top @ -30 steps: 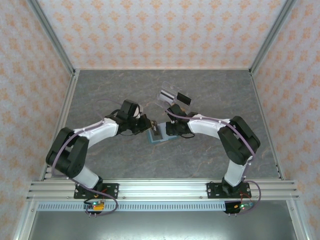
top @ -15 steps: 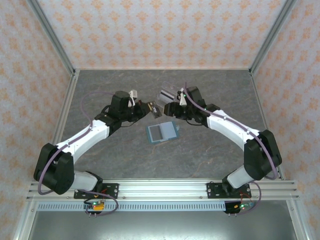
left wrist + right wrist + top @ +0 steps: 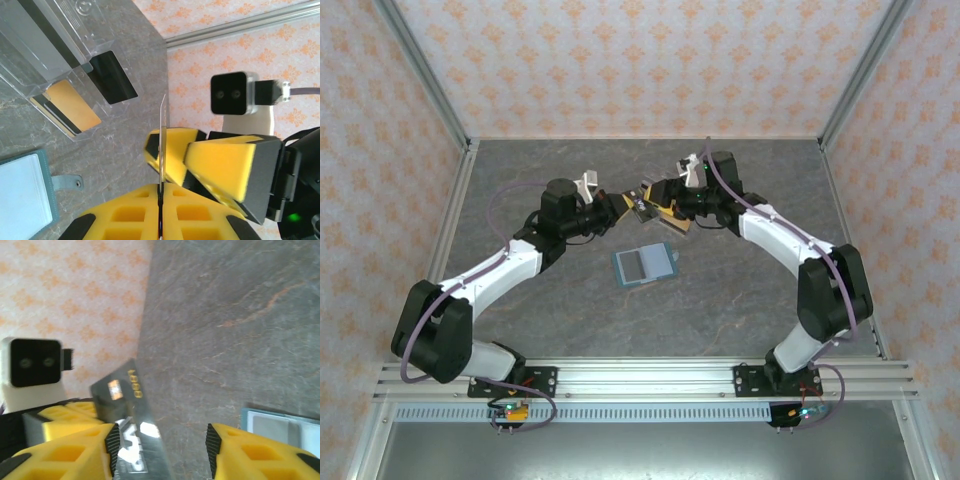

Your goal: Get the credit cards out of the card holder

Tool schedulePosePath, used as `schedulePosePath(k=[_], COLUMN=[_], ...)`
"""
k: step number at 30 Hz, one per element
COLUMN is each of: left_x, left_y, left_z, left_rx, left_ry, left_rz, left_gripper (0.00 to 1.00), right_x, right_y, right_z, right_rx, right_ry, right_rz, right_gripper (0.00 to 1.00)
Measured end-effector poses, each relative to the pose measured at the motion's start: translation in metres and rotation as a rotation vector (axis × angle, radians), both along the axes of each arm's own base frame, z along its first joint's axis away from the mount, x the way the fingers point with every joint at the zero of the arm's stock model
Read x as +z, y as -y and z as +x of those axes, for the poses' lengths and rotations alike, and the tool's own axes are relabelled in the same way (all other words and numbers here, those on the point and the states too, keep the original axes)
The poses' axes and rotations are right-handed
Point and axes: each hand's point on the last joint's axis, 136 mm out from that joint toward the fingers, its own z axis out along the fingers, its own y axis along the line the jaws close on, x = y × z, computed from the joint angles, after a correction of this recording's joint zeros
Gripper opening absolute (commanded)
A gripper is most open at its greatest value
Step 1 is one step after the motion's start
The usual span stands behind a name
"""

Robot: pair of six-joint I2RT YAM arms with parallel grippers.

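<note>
Clamped in left claw (image 3: 161, 192): credit card (image 3: 162, 130); right claw (image 3: 162, 442) apart, either side of it. Near: card holder (image 3: 643, 265) (lying open). Far: clear case (image 3: 45, 40), orange card (image 3: 74, 106) inside.

Clear plastic tray (image 3: 40, 40), grey marbled table (image 3: 740, 290)

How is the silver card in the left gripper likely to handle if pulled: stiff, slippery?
The card is probably stiff: edge-on, it stands straight above the left gripper. Its glossy face looks slippery, so a light pinch might slip. Being so thin, it is likely very light.
</note>
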Motion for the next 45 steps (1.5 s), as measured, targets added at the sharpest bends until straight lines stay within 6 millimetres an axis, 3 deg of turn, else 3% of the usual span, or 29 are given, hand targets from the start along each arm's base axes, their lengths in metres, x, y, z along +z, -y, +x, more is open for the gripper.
schedulePosePath(k=[5,7,16,24,31,35,41,45], left_x=[-0.003,-0.003,-0.005,-0.010,-0.011,-0.010,-0.012,-0.020], left_y=[0.000,0.000,0.004,0.007,0.007,0.006,0.005,0.005], left_z=[-0.002,-0.002,-0.003,-0.004,-0.004,-0.003,-0.001,0.000], left_rx=[-0.002,-0.001,-0.024,-0.045,-0.046,-0.042,-0.035,-0.028], left_ry=[-0.017,-0.017,-0.020,-0.035,-0.040,-0.039,-0.046,-0.069], left_rz=[-0.012,-0.015,-0.023,-0.025,-0.030,-0.031,-0.032,-0.025], left_gripper=[0.08,0.08,0.08,0.08,0.09,0.13,0.25,0.42], right_x=[0.010,0.011,0.007,-0.012,-0.005,-0.001,0.001,0.004], right_y=[-0.001,0.000,0.000,0.003,-0.006,-0.006,-0.007,-0.005], right_z=[-0.001,-0.001,-0.003,0.003,-0.006,-0.007,-0.010,-0.005], right_rx=[0.032,0.035,0.058,0.050,0.129,0.143,0.169,0.161], right_ry=[0.019,0.018,0.031,0.024,0.018,0.025,0.045,0.083], right_rz=[0.036,0.045,0.028,-0.036,0.026,0.045,0.041,0.001], right_gripper=[0.32,0.31,0.54,0.53,0.40,0.27,0.02,0.00])
